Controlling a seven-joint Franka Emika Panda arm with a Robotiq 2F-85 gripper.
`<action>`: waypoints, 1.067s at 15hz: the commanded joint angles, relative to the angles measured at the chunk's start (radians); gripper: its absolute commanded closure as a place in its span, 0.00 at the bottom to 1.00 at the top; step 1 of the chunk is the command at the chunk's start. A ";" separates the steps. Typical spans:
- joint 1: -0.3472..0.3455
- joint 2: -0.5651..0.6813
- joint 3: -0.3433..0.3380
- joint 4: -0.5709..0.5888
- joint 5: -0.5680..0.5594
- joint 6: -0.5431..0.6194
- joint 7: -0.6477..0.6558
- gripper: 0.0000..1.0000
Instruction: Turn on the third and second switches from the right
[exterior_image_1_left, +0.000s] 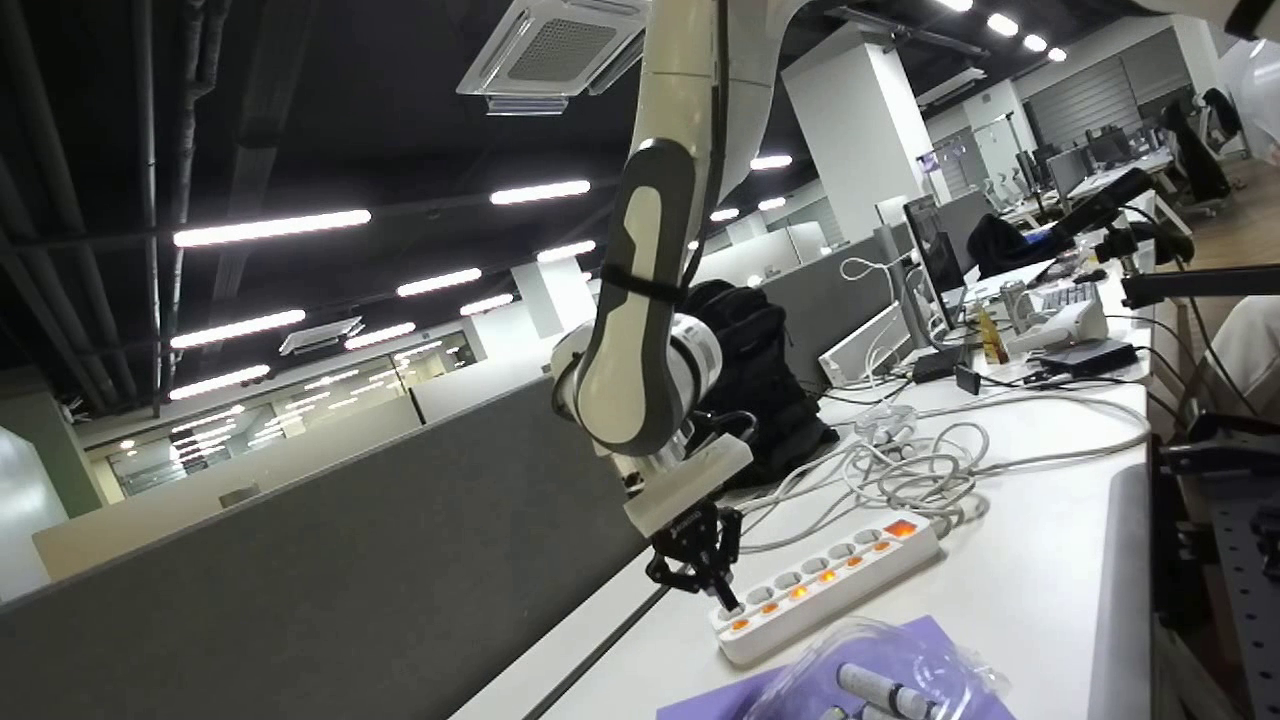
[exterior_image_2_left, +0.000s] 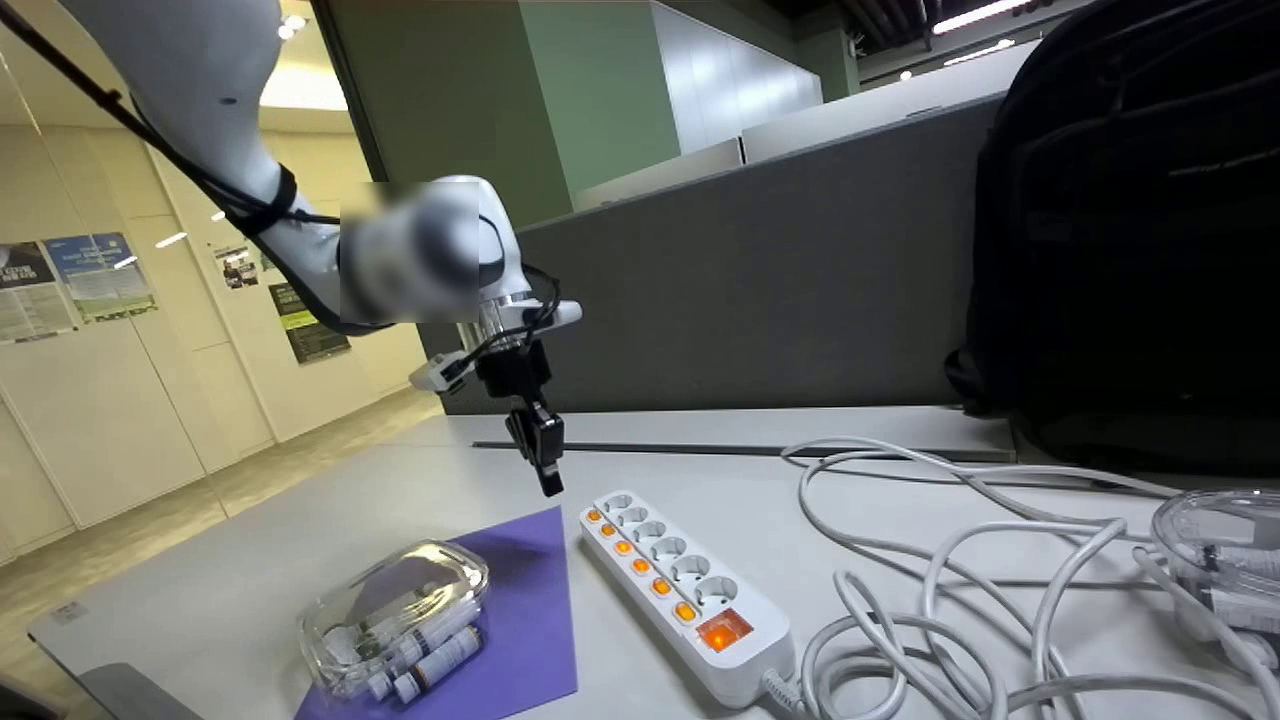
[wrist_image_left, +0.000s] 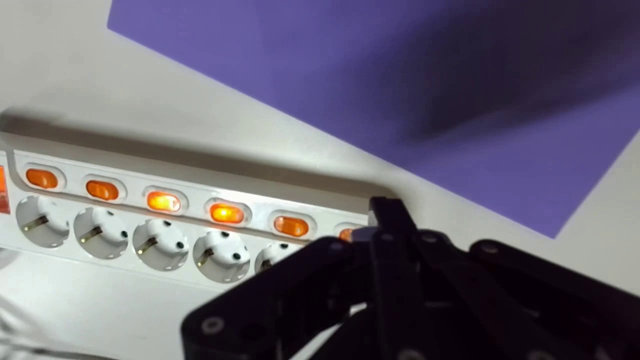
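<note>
The long white power strip (exterior_image_1_left: 840, 606) lies on the table with a row of small orange rocker switches; it also shows in an exterior view (exterior_image_2_left: 755, 662) and in the wrist view (wrist_image_left: 258, 220). In the wrist view, two middle switches (wrist_image_left: 163, 201) (wrist_image_left: 227, 213) glow brightly. The switches beside them (wrist_image_left: 102, 190) (wrist_image_left: 291, 226) look darker orange. The large end switch (exterior_image_2_left: 724, 630) is lit. My gripper (wrist_image_left: 389, 205) is shut and empty at the strip's cordless end, partly covering the end switch (wrist_image_left: 345, 234). Its tip also shows in both exterior views (exterior_image_1_left: 732, 606) (exterior_image_2_left: 552, 488), apart from the strip.
A purple sheet (exterior_image_2_left: 530, 640) lies beside the strip, carrying a clear plastic container (exterior_image_2_left: 400, 600) with small bottles. Tangled white cables (exterior_image_2_left: 930, 600) lie at the strip's cord end. A black backpack (exterior_image_2_left: 1130, 250) and a grey partition (exterior_image_2_left: 760, 310) stand at the back.
</note>
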 joint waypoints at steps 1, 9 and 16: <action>-0.038 -0.105 0.007 -0.112 0.049 0.075 -0.034 1.00; -0.036 -0.068 -0.021 -0.098 0.027 0.114 -0.002 1.00; -0.006 -0.031 -0.084 -0.112 -0.008 0.188 0.057 1.00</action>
